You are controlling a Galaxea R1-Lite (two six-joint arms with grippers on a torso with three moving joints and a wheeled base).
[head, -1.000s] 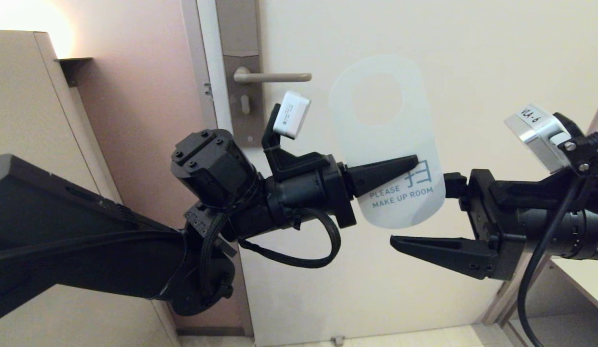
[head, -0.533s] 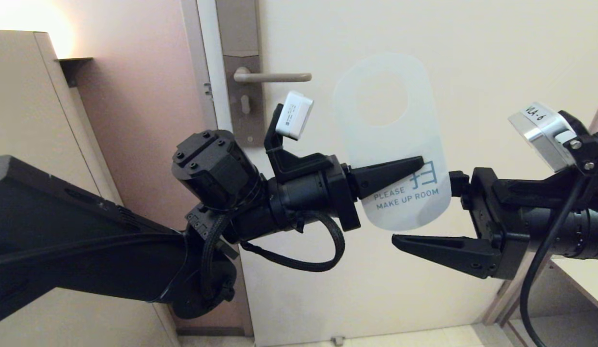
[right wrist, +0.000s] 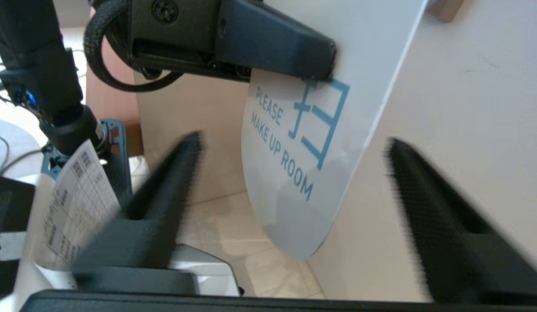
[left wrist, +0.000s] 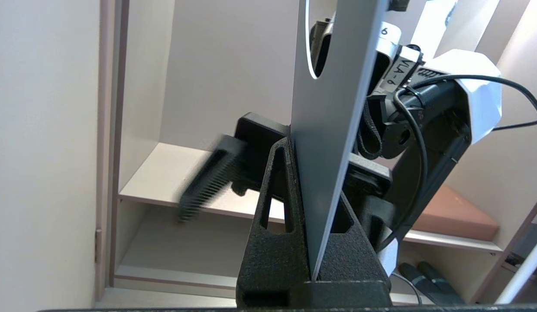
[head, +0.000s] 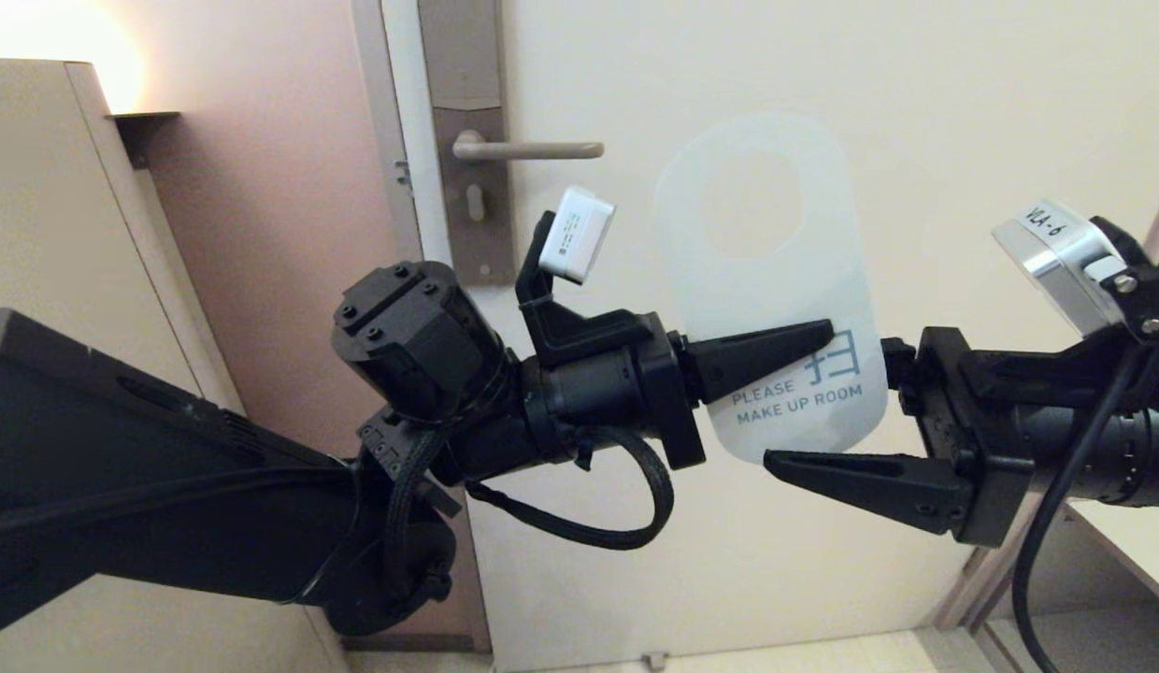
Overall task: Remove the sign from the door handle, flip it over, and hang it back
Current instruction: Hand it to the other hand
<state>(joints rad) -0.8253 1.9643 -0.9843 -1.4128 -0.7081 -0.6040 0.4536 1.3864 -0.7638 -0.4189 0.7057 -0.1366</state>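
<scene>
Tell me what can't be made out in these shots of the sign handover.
- The sign: its rear face is turned toward the door in the head view; the left wrist view shows that side only as plain grey, edge-on.
- Right gripper: its upper finger is hidden behind the sign in the head view; both fingers are motion-blurred in the right wrist view.
- Left gripper: its rear finger is hidden behind the sign in the head view.
- Door handle: absent from the left wrist view; only its end shows in the right wrist view.

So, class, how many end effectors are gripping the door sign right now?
1. The left end effector is clamped on the sign at its lower part, beside the printed text. The right end effector stands open around the sign's bottom edge, not gripping.
</scene>
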